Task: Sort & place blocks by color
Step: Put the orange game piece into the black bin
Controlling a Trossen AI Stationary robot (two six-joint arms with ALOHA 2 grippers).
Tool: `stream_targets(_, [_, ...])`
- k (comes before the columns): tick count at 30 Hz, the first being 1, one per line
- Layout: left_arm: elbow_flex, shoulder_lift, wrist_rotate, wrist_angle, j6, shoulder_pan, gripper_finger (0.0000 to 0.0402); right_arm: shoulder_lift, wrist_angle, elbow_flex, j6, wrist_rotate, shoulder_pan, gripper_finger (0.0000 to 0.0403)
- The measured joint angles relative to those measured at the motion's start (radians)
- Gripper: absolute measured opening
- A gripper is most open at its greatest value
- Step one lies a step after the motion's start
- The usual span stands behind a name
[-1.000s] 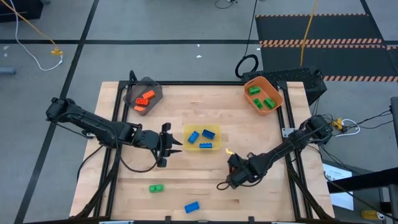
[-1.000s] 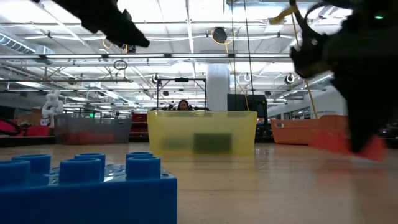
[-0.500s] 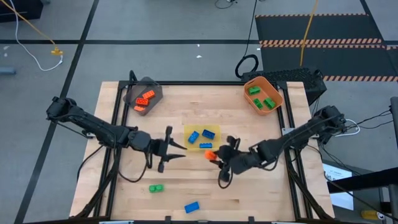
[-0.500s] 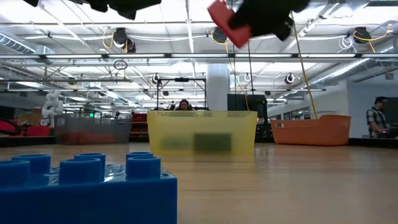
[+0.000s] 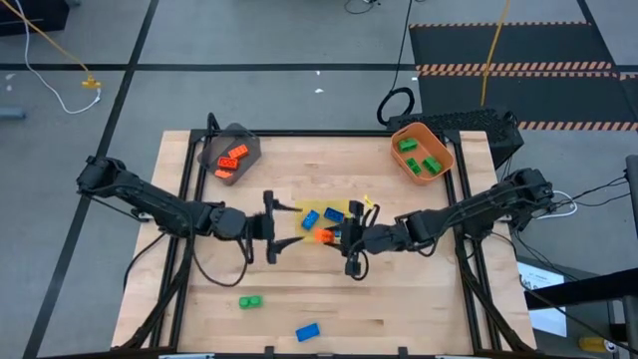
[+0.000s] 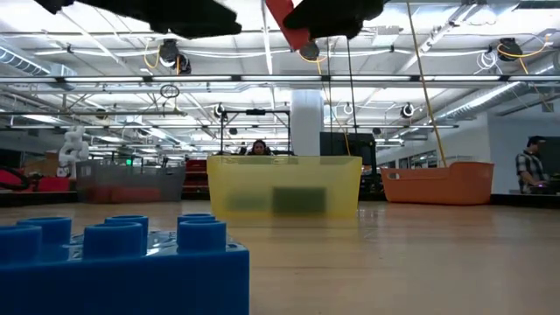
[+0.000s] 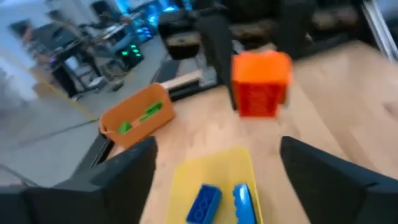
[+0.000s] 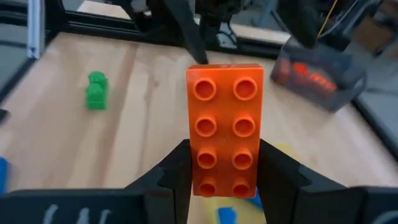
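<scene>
Above the middle of the wooden surface [image 5: 399, 289], the right gripper [image 5: 345, 237] pinches an orange block [image 8: 226, 129] between its fingers, holding it in the air at the near edge of the yellow bin [image 5: 349, 207], where blue blocks [image 5: 311, 218] lie. Facing it from the other side, the left gripper [image 5: 272, 225] hovers just beside the bin with its fingers spread and nothing between them. More orange blocks [image 5: 231, 159] sit in the grey bin [image 5: 244, 139] at one far corner of the surface, and green blocks [image 5: 417, 155] fill the orange bin [image 5: 439, 143] at the other. A green block [image 5: 250, 300] and a blue block [image 5: 307, 331] lie loose near the front edge.
</scene>
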Motion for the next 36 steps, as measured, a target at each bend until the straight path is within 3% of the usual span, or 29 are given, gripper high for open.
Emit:
stream_targets(6, [0.000,0.019,0.069,0.072,-0.094,0.046,0.0388,0.000,0.062,0.000,-0.166,0.000,-0.038,0.0121])
stream_targets(14, [0.022,0.068,0.158,0.171,-0.186,0.073,0.0390,0.000,0.064,0.000,-0.223,-0.003,-0.082,0.0121])
stream_targets(36, [0.055,0.089,0.156,0.143,-0.220,0.073,0.0390,-0.001,0.042,0.001,-0.233,-0.004,-0.090,0.0126])
